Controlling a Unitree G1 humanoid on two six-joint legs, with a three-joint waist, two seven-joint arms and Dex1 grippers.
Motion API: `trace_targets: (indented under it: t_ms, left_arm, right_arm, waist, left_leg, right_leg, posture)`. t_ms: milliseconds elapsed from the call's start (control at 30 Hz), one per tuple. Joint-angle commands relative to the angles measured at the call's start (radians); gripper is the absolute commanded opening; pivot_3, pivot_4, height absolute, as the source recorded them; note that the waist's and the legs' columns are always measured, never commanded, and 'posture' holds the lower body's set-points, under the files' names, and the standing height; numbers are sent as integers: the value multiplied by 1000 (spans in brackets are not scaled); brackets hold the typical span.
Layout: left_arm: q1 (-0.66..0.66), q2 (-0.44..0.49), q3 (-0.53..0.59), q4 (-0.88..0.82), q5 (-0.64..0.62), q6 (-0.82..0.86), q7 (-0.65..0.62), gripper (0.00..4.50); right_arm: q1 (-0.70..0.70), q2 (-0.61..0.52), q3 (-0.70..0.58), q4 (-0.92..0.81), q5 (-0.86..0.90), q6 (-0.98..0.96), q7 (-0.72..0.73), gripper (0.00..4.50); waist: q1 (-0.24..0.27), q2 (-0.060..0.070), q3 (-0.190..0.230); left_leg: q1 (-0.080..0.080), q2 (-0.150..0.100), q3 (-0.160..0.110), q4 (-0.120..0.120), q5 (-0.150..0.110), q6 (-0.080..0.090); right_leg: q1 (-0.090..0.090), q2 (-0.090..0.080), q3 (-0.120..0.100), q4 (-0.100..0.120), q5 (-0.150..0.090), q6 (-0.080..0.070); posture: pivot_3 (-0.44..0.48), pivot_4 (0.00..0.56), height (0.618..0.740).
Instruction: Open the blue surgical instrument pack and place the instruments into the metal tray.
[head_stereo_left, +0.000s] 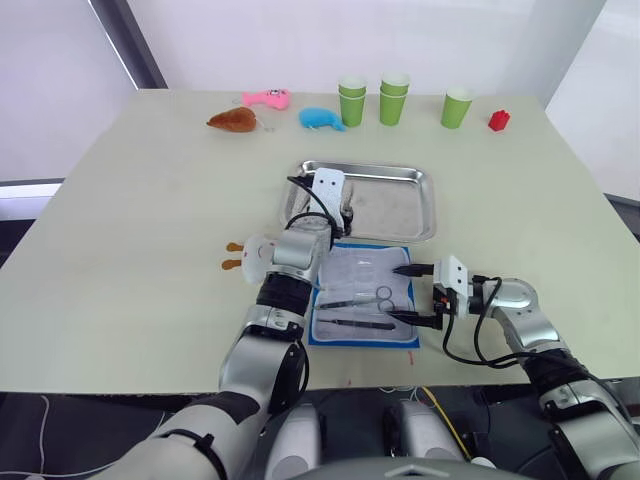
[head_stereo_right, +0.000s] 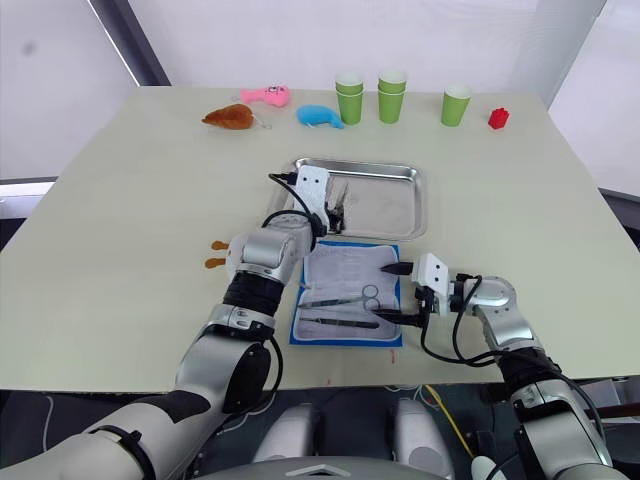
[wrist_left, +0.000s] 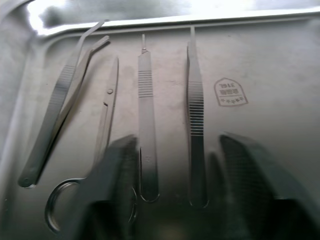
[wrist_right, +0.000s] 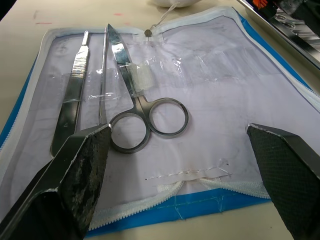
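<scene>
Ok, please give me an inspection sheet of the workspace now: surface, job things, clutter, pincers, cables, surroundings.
Surface: pale table, no spill seen.
Pack: open flat in front of the tray, grey lining up; scissors and two slim tools still in it.
Tray: holds four tools: bent tweezers, small scissors, a flat handle, straight forceps.
Clutter: green cups, red block, blue, pink and brown toys along the far edge.
Left pincer: open, empty, over the tray.
Right pincer: open, empty, at the pack's right edge.
Cables: black ones on both wrists.
Surroundings: white walls, dark post; dark floor with yellow and white cables.
</scene>
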Motion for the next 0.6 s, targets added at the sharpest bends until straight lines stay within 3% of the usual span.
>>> trace_targets:
  t_ms: [33, 300, 600]
  left_arm:
    - [5, -5, -4, -19, 4, -16, 1, 4460]
    - [12, 56, -40, -121, -17, -124, -158, 4460]
    - [153, 245, -101, -367, -106, -225, -557, 4460]
  right_arm:
    - [77, -6, 70, 88, -89, 43, -5, 4500]
    - [75, -5, 70, 91, -88, 44, -4, 4500]
    - [78, 1, 69, 88, -87, 42, -11, 4500]
  waist:
    - [0, 0, 0]
    - [0, 0, 0]
    - [-1, 1, 0]
  left_leg:
    - [0, 0, 0, 0, 0, 0]
    - [0, 0, -1, -2, 2, -4]
    - [1, 0, -1, -5, 4, -8]
  right_leg:
    - [0, 0, 0, 0, 0, 0]
    - [0, 0, -1, 0, 0, 0]
    - [0, 0, -1, -1, 0, 0]
  posture:
    - [0, 150, 739]
    - [0, 150, 739]
    - [0, 150, 739]
